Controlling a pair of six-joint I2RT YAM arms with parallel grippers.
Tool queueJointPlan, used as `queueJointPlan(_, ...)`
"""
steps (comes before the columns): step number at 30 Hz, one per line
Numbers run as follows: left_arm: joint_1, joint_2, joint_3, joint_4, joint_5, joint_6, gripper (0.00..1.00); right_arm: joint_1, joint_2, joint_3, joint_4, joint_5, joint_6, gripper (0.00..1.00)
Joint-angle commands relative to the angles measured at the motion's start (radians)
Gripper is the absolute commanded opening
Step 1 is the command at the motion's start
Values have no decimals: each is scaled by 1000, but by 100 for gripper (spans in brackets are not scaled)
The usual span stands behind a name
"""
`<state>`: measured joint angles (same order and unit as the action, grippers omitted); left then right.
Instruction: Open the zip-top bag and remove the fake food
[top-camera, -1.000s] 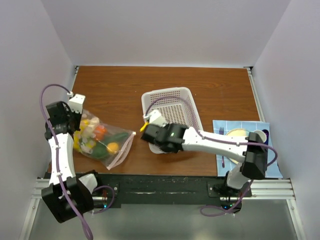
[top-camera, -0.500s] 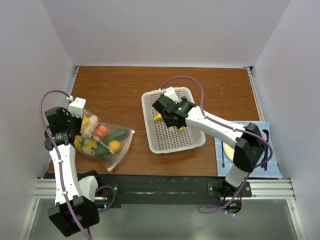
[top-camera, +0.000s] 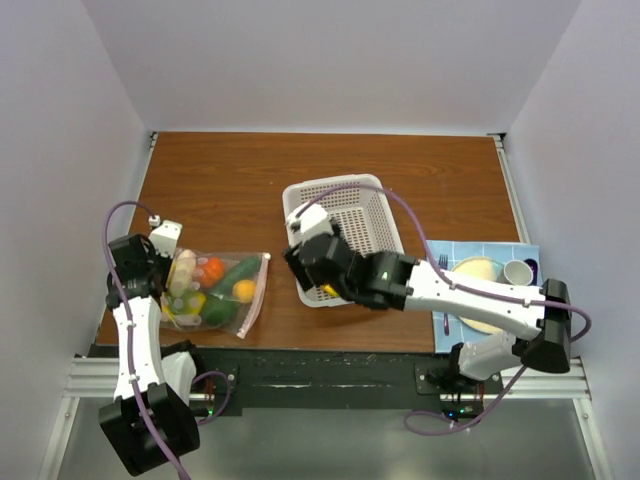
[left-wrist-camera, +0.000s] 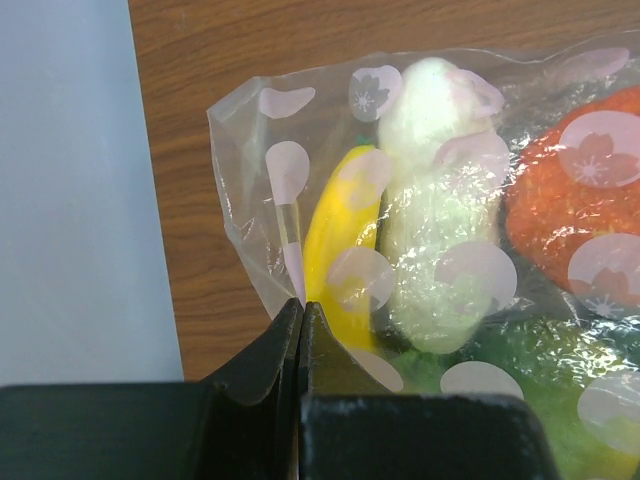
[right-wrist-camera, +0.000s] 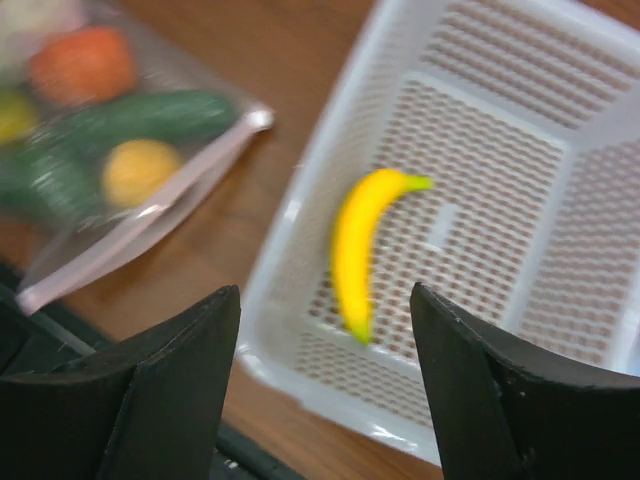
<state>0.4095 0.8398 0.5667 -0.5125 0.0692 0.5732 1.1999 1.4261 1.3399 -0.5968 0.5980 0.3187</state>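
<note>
The zip-top bag (top-camera: 215, 292) lies on the table at the left, clear with pink flower dots, its zip strip (right-wrist-camera: 150, 235) facing the basket. Inside it are fake food pieces: a yellow banana (left-wrist-camera: 345, 230), a white piece (left-wrist-camera: 440, 200), an orange-red piece (left-wrist-camera: 570, 210) and green ones (right-wrist-camera: 140, 120). My left gripper (left-wrist-camera: 302, 305) is shut on the bag's left edge. Another yellow banana (right-wrist-camera: 365, 245) lies loose in the white perforated basket (top-camera: 375, 210). Over the basket's near left corner my right gripper (right-wrist-camera: 322, 300) stands open, with nothing between its fingers.
A cream plate (top-camera: 478, 268) and a small cup (top-camera: 517, 272) sit on a blue placemat (top-camera: 500, 252) at the right, partly under the right arm. White walls close in the table on the left, the right and the far side.
The right gripper carried a banana over the basket, opened and let it go, then swung back to the basket's near left corner. The left gripper shifted nearer with the bag.
</note>
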Motion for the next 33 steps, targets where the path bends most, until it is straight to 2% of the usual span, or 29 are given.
queueJointPlan(1,-3,-4,-28,63,-14,34,0,87,51,-168,280,-121,-38,68)
queueJointPlan(4,-5,-2,-44,71,-19,56,0,104,117,-202,374,-184,-55,66)
queueJointPlan(10,-5,11,-74,121,-43,88,0,104,269,-154,462,-213,-87,61)
queueJointPlan(16,-15,57,-70,135,-9,77,0,102,388,-119,557,-218,-113,59)
queueJointPlan(20,-26,81,-77,143,-3,86,0,102,464,-49,555,-195,-125,61)
queueJointPlan(22,-26,93,-80,150,-19,102,0,104,476,-24,487,-159,-112,59)
queueJointPlan(25,-26,104,-93,175,-35,128,0,102,404,-89,465,-113,-115,57)
queueJointPlan(29,-26,127,-91,201,-34,128,0,92,260,-293,476,-80,-93,57)
queueJointPlan(33,-26,150,-77,203,-14,116,0,89,137,-419,431,-49,-53,57)
